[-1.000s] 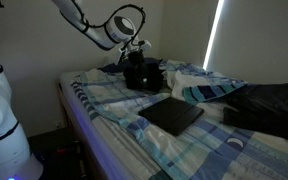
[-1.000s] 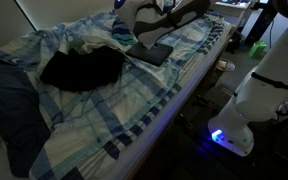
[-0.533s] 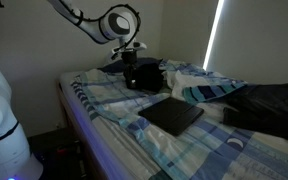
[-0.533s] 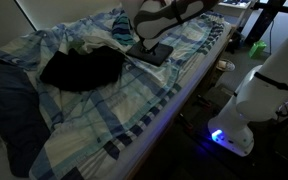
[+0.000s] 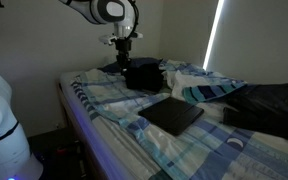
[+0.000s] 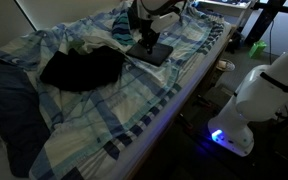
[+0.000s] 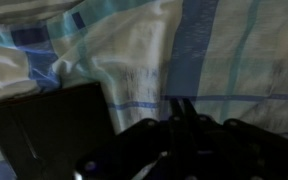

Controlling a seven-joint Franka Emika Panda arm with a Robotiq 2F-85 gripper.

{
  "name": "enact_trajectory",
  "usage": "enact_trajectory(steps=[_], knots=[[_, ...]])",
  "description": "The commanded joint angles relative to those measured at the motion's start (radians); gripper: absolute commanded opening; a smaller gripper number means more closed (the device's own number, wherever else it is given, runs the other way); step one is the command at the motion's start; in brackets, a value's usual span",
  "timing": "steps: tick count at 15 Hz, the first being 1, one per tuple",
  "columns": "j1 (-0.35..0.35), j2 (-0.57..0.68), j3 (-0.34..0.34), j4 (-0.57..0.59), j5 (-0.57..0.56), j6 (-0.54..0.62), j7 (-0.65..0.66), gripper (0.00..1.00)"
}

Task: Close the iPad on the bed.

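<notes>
The iPad [image 5: 174,114] is a flat dark slab lying on the blue-and-white checked bedding, and it looks folded flat. It also shows in an exterior view [image 6: 154,52] and at the lower left of the wrist view [image 7: 49,130]. My gripper [image 5: 123,48] hangs in the air above the bed, behind the iPad. In an exterior view my gripper [image 6: 144,40] shows against the iPad's middle, though it is over the bedding beside it. In the wrist view the fingers [image 7: 184,106] are together and hold nothing, well above the sheet.
A black clothing bundle [image 5: 144,75] lies behind the iPad; another black pile [image 6: 82,68] lies mid-bed. A dark blue pillow [image 5: 269,105] covers the bed's far end. The robot's white base [image 6: 259,95] stands beside the bed edge.
The arm has lifted and swung away from the black bundle, so the gripper is now higher above the bed. The iPad has not moved.
</notes>
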Motion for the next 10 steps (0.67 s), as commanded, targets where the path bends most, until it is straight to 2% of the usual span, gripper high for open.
enact_trajectory(steps=[1, 2, 4, 5, 10], knots=[[-0.014, -0.012, 0.007, 0.002, 0.03, -0.024, -0.032, 0.4], [-0.015, -0.019, 0.004, 0.003, 0.035, -0.03, -0.041, 0.24], [-0.015, -0.018, 0.005, 0.002, 0.035, -0.03, -0.041, 0.38], [-0.015, -0.015, 0.005, 0.002, 0.035, -0.03, -0.041, 0.4], [-0.015, -0.011, 0.008, 0.002, 0.035, -0.029, -0.04, 0.4]])
